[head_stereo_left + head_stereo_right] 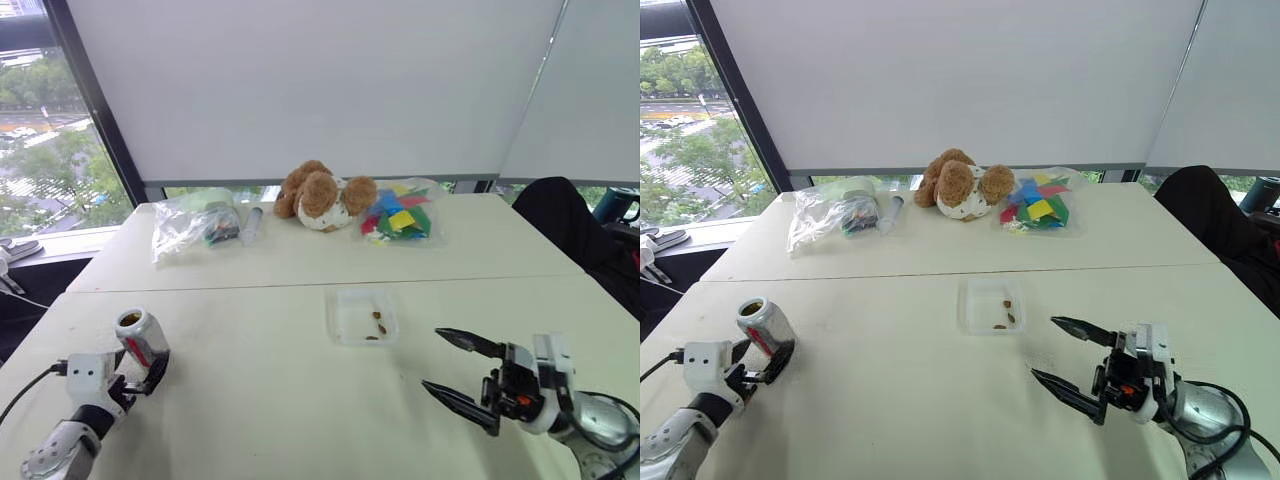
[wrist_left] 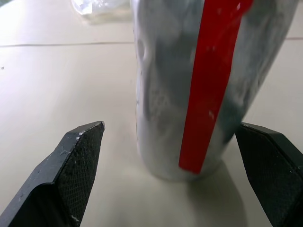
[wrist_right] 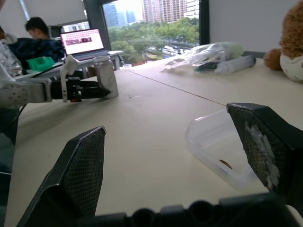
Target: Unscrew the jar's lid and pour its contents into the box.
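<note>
Jar: while our left pincer (image 1: 140,375) gapes released around the silver-grey cylindrical jar with red stripe (image 1: 143,336), a stray finger could topple it.
Right pincer (image 1: 462,378): spread, grasping nothing.

Both arms reach forward low and level, the left gripper (image 1: 140,378) and right gripper (image 1: 448,366) each with fingers spread wide.

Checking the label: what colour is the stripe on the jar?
Red, running down the silver jar; clearest in the left wrist view.
</note>
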